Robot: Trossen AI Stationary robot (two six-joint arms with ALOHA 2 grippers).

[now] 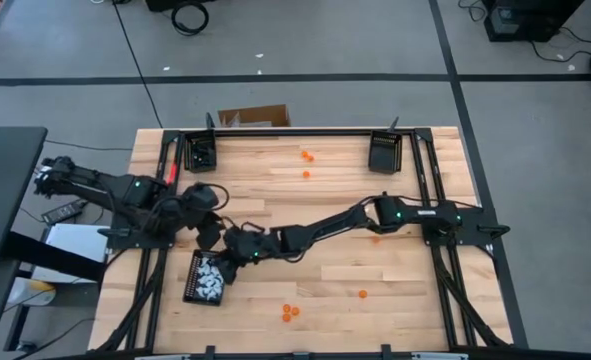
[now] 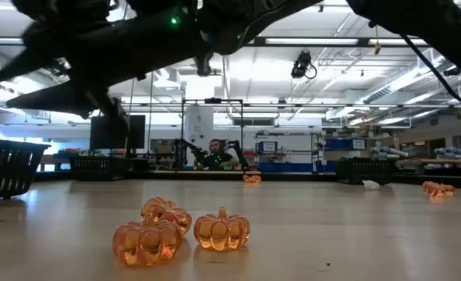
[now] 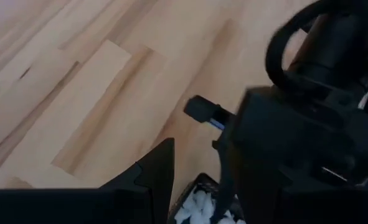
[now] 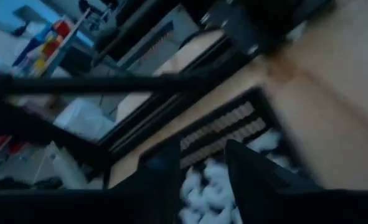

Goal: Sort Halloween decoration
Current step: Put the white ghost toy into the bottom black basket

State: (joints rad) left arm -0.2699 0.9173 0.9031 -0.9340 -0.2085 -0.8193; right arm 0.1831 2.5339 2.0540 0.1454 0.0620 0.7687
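Pale wooden planks of the table (image 1: 325, 215) are carrying a scatter of tiny trinkets. Right gripper (image 4: 199, 165) is hanging over the black tray (image 1: 207, 277) at the table's near-left part, its two dark fingers standing a little apart with nothing between them; directly beneath those fingers white trinkets (image 4: 202, 186) are lying heaped inside the tray. Left gripper (image 1: 213, 235) is hovering just beside the right one, close above the tray's far rim; its fingers are parted. Three orange pumpkins (image 2: 179, 229) are sitting together near the front edge, off to the right gripper's side and well apart from it. More orange pieces (image 1: 305, 157) are lying far beyond both grippers, toward the back rail, between two other black trays (image 1: 384, 152).
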